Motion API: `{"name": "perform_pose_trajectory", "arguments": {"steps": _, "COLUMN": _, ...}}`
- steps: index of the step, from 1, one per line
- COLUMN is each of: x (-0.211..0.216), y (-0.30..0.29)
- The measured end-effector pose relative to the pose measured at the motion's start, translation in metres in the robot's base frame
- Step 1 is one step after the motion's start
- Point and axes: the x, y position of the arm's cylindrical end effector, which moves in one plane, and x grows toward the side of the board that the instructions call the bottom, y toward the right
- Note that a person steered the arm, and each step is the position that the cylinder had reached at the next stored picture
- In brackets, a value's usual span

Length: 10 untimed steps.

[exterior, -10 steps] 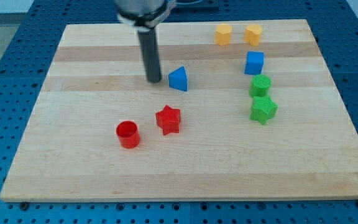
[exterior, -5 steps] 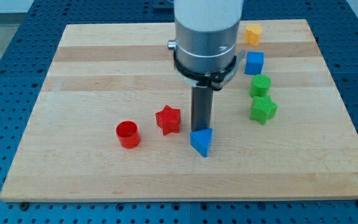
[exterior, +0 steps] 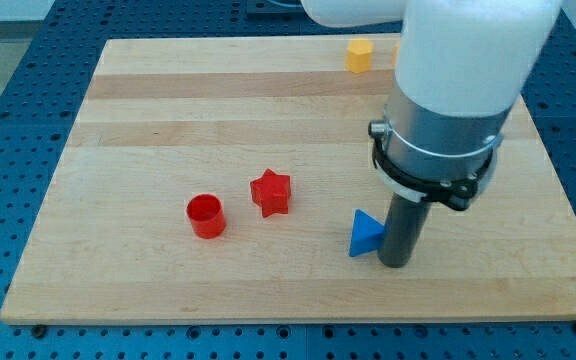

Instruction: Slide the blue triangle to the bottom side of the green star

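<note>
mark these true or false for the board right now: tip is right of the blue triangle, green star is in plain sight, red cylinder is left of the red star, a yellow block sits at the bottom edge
1. My tip stands at the blue triangle, on its side toward the view's right. True.
2. The green star is in plain sight. False: the arm's pale body covers the part of the board where it would be, so it does not show.
3. The red cylinder lies to the view's left of the red star. True.
4. A yellow block sits at the view's bottom edge. False: it is near the view's top.
</note>
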Motion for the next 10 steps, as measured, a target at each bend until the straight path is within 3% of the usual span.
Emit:
{"name": "perform_pose_trajectory", "arguments": {"steps": 1, "x": 0.022, "y": -0.034}}
{"name": "perform_pose_trajectory", "arguments": {"steps": 2, "x": 0.018, "y": -0.084}}
{"name": "perform_pose_trajectory", "arguments": {"steps": 3, "x": -0.007, "y": -0.097}}
{"name": "perform_pose_trajectory", "arguments": {"steps": 5, "x": -0.011, "y": -0.004}}
{"name": "perform_pose_trajectory", "arguments": {"steps": 10, "x": -0.038, "y": 0.007}}
